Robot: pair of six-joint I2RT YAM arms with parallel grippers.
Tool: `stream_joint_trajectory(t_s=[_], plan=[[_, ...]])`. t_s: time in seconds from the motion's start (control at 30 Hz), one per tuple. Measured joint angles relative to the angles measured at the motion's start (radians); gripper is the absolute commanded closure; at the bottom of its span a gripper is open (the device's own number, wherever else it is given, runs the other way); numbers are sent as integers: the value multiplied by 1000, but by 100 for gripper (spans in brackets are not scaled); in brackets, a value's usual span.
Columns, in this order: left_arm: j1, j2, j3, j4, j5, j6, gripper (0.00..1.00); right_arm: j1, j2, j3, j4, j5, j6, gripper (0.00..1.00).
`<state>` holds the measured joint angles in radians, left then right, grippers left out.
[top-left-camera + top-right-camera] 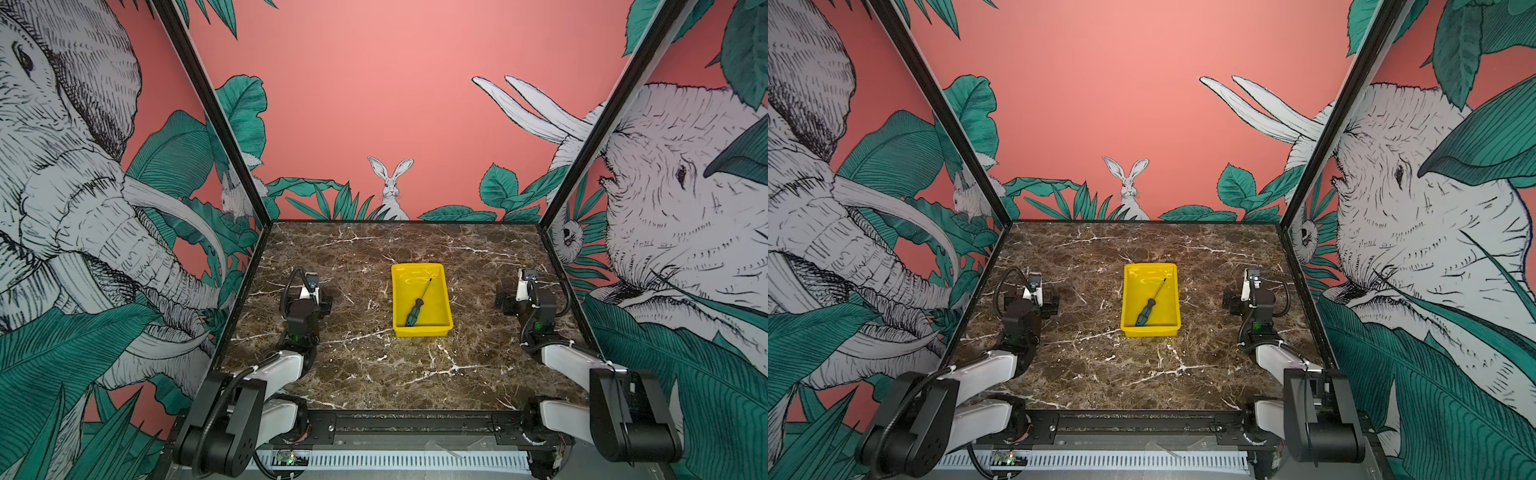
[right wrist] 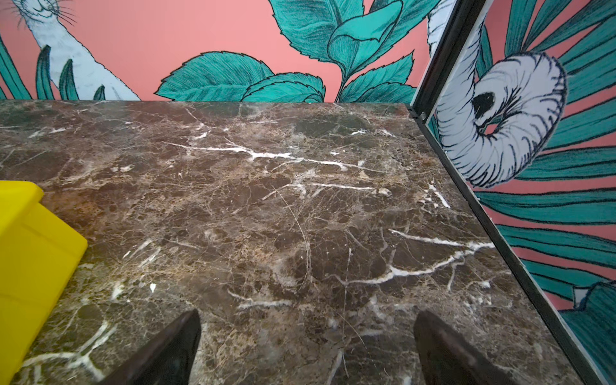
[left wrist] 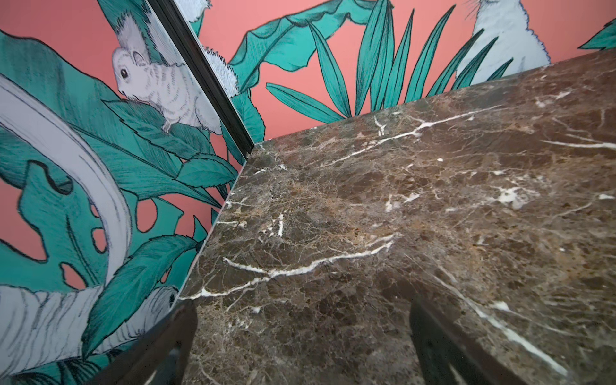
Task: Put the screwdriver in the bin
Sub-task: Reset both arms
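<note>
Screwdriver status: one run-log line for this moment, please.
screwdriver: lying inside bin | left gripper: open, empty | right gripper: open, empty | task: looks done

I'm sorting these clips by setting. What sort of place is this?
Most likely a robot test booth, not a real workshop: a left arm and right arm mounted at the edge of the table, printed jungle wall panels around it, and a yellow bin holding a screwdriver.

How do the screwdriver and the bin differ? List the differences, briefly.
The screwdriver is slim, dark green and black; the bin is broad and bright yellow. The screwdriver lies diagonal; the bin sits square to the table. The screwdriver is shorter than the bin. Shared: both rest mid-table, screwdriver inside bin.
</note>
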<state>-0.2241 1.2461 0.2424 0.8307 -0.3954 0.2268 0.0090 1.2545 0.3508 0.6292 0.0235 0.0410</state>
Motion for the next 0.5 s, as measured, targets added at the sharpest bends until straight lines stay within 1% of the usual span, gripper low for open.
stream_joint_trajectory(t_s=[0.23,0.4,0.5], plan=[[7,249,21,145,69,1,0,-2,82,0,122,24,-12,1],[69,261,74,126,146,-24,0,-2,248,-2,247,26,-19,1],[116,298,112,141,220,-42,0,3,295,-3,245,25,-26,1]])
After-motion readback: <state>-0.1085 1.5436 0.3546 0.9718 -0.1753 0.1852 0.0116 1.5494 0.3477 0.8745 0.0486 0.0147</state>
